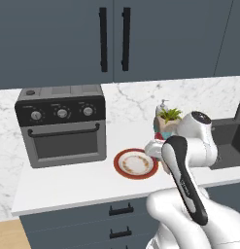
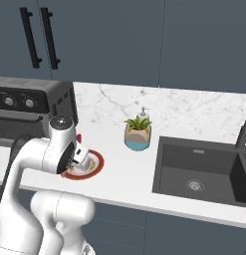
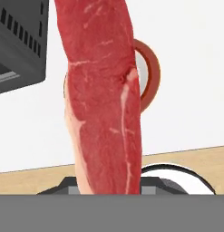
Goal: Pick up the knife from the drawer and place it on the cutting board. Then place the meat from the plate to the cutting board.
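The meat [image 3: 104, 104], a long red raw strip with pale streaks, hangs close in front of the hand camera, and a red end of it [image 2: 78, 138] pokes out beside the hand. My gripper [image 1: 153, 148] is shut on it, just above the right edge of the red-rimmed plate [image 1: 117, 163]. The plate's cream centre lies bare. Behind the meat in the hand view, the plate rim [image 3: 152, 74] is partly hidden. In the right base view the gripper [image 2: 82, 157] hovers over the plate [image 2: 101, 162]. The knife, the cutting board and the open drawer are out of view.
A dark toaster oven [image 1: 63, 124] stands on the white counter left of the plate. A potted plant [image 2: 138, 133] and a soap dispenser [image 2: 143, 113] sit behind it to the right, then the black sink [image 2: 204, 172]. Closed drawer fronts [image 1: 121, 210] lie below the counter edge.
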Motion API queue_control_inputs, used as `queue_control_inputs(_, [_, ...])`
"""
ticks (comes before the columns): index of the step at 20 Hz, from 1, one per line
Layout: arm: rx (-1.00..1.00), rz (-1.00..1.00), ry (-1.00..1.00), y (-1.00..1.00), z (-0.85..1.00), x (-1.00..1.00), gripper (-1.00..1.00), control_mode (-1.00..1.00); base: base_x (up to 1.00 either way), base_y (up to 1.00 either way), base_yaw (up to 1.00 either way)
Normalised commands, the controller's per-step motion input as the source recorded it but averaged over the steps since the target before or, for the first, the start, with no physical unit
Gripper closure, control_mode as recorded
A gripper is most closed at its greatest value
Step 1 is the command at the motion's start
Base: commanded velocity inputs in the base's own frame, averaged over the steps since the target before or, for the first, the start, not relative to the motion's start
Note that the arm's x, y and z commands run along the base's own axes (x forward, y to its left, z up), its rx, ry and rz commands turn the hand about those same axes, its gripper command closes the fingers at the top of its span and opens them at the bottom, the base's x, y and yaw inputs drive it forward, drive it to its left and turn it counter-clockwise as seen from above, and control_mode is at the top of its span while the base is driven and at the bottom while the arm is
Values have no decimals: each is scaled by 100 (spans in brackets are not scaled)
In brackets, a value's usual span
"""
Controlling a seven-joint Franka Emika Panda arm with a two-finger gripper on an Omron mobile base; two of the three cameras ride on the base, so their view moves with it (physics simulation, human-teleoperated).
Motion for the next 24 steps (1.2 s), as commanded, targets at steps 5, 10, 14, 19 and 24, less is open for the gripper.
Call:
queue_control_inputs(5, [7,-8,0,-15,75,-32,100,-100,0,0,0])
queue_control_inputs(10, [2,-4,-1,-23,42,-42,100,100,-16,-12,0])
queue_control_inputs(14, [0,0,0,0,0,0,100,100,-91,-79,0])
queue_control_inputs(19, [0,0,0,0,0,0,100,100,-56,-95,0])
queue_control_inputs(24, [0,0,0,0,0,0,100,100,-20,-100,0])
